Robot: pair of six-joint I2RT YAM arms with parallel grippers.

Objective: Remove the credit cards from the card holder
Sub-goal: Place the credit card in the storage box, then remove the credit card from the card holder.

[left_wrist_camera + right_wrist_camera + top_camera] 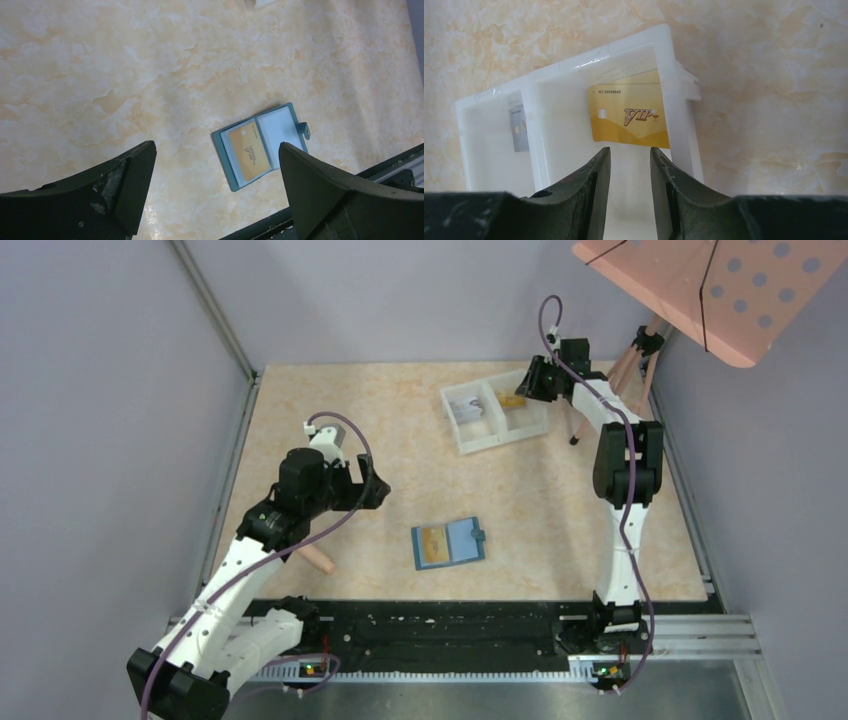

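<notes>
Card holder (448, 543) lay open and flat on the marbled surface (330, 410), near the front edge and roughly between the two arms. One orange-gold card (248, 152) sat in its left half. The right half showed only pale blue pocket, with the snap tab sticking out at that side.

Toward the back right stood a white two-compartment tray (599, 54). A gold card (629, 115) leaned inside its right compartment, and a greyish card (518, 127) stood in the left one.

The right fingers (604, 160) hung just above the tray's right compartment. They were parted by a narrow gap with nothing between them, and the gold card lay beyond their tips, untouched. The left fingers (135, 165) were spread wide and empty, hovering over bare surface to the left of the card holder and well apart from it.

Judging by this layout, the step in hand was setting down a card in the tray, with two cards out and one left to remove. The next move would probably call for an arm to travel to the card holder and pinch the exposed edge of the last card. That card is thin and sits flush in its pocket, so the other arm may need to pin the holder down while it is slid out.
</notes>
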